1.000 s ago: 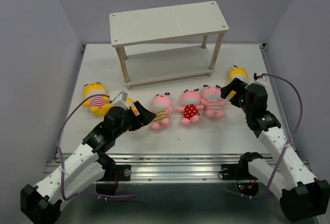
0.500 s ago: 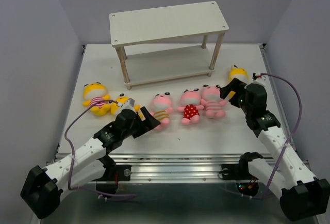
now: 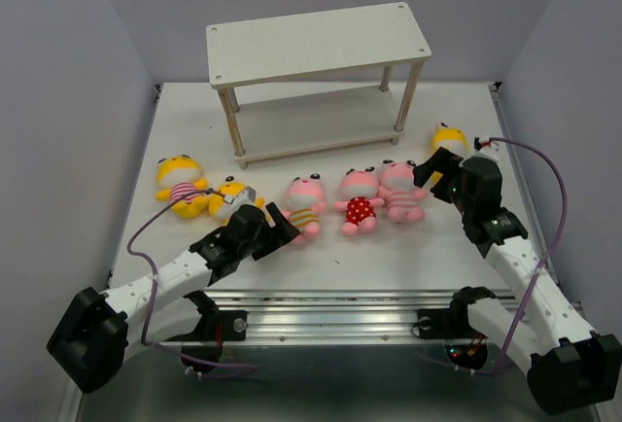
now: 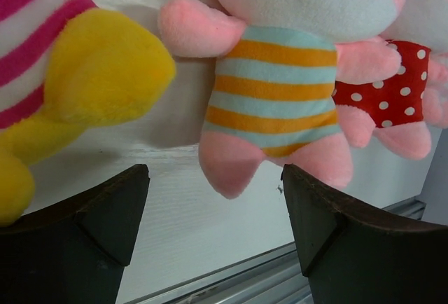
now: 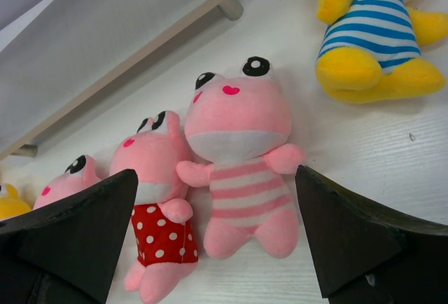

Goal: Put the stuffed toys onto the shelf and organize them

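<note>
Six stuffed toys (image 3: 358, 198) lie in a row on the surface (image 3: 389, 252), none on the shelf (image 3: 321, 43) yet; left tool (image 4: 213, 178) gapes empty at the yellow-striped pink toy (image 4: 276, 87), likely lining up a grab; right tool (image 5: 217, 199) is wide open, empty, over the pink-striped toy (image 5: 241, 171).

Pale lilac-grey walls (image 3: 58, 43) on 3 sides; white tabletop (image 3: 321, 257) w/ alu rail (image 3: 340, 302) at near edge.
</note>
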Tool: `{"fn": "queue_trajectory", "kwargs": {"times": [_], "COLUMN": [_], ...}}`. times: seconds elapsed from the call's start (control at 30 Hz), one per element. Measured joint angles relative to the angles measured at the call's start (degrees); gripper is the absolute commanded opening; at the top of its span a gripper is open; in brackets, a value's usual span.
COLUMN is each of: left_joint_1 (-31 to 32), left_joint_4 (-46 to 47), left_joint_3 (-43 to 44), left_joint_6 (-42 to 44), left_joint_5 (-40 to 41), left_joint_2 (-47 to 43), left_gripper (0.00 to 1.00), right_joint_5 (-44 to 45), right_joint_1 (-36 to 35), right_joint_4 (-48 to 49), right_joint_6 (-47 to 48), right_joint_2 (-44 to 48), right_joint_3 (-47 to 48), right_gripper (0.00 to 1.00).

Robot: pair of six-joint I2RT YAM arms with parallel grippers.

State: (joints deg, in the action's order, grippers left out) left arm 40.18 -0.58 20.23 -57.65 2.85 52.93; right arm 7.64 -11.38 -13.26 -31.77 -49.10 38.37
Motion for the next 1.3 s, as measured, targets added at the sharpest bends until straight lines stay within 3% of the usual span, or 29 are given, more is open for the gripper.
{"fn": "queue_trajectory", "kwargs": {"times": [0.23,0.47,0.77,0.83,0.87,0.9,1.13,1.3], "left_joint_1": [0.0,0.0,0.0,-0.02,-0.02,0.0,-0.02,0.0], "left_joint_4": [3.52,7.54,11.41,11.93,12.13,12.35,13.2,13.09], "left_joint_3": [0.0,0.0,0.0,0.0,0.0,0.0,0.0,-0.02], "left_joint_6": [0.61,0.83,1.25,1.16,1.4,1.33,2.4,6.58], "left_joint_5": [-0.48,-1.22,-2.19,-2.69,-2.99,-3.28,-4.72,-5.03], "left_joint_2": [6.75,8.31,10.25,10.34,10.34,10.34,10.12,4.15], "left_gripper": [0.71,0.67,0.33,0.19,0.04,0.0,0.0,0.0], "right_joint_5": [0.02,0.02,0.04,0.07,0.07,0.09,0.55,0.66], "right_joint_1": [0.0,0.0,0.0,0.0,0.0,0.0,0.0,0.0], "right_joint_4": [0.0,0.0,-0.02,0.0,0.0,0.0,0.0,0.02], "right_joint_6": [0.04,0.04,0.04,0.04,0.04,0.04,0.04,0.09], "right_joint_2": [-0.11,-0.11,-0.81,-0.81,-0.81,-0.81,-0.74,-0.5], "right_joint_3": [0.0,0.0,0.0,0.0,0.0,0.0,0.0,-0.2], "right_gripper": [1.0,1.0,1.0,1.0,1.0,1.0,1.0,1.0]}}
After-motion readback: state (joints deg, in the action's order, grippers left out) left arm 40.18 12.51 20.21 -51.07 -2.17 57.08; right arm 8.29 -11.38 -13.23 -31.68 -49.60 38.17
